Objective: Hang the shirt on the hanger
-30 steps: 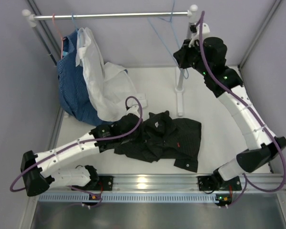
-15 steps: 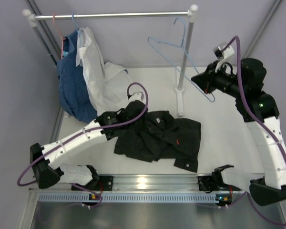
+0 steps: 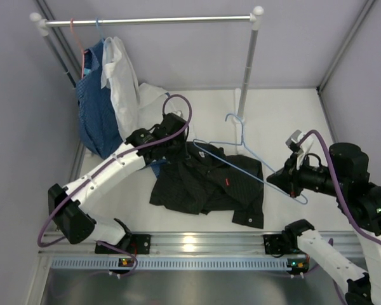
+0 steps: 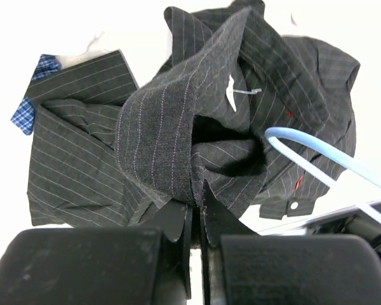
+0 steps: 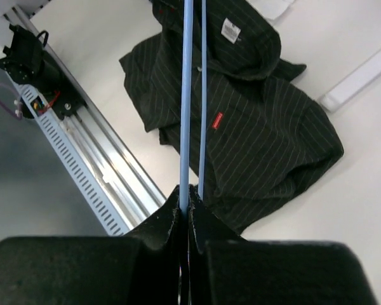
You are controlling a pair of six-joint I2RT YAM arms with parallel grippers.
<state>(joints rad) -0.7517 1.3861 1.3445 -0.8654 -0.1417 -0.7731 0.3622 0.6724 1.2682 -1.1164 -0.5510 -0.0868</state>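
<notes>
The black pinstriped shirt (image 3: 209, 184) lies crumpled on the white table. My left gripper (image 3: 175, 145) is shut on a fold of it near the collar and holds that part raised; the left wrist view shows the fabric (image 4: 159, 121) pinched between the fingers (image 4: 197, 197). My right gripper (image 3: 276, 180) is shut on the light-blue wire hanger (image 3: 243, 135), which hangs tilted over the shirt's right half with its hook toward the rack post. In the right wrist view the hanger wire (image 5: 187, 95) runs from the jaws (image 5: 185, 200) out over the shirt (image 5: 254, 133). Its end shows in the left wrist view (image 4: 317, 152).
A clothes rack rail (image 3: 146, 21) spans the back, with a post (image 3: 246, 70) and its base just behind the shirt. A white shirt (image 3: 124, 82), a blue patterned garment (image 3: 92, 114) and a red wire hanger (image 3: 82, 47) hang at its left. A metal rail (image 3: 197, 244) edges the table front.
My right arm has carried the blue hanger from the rack rail down and forward over the shirt. My left gripper has moved back with the shirt's collar, pulling the fabric up.
</notes>
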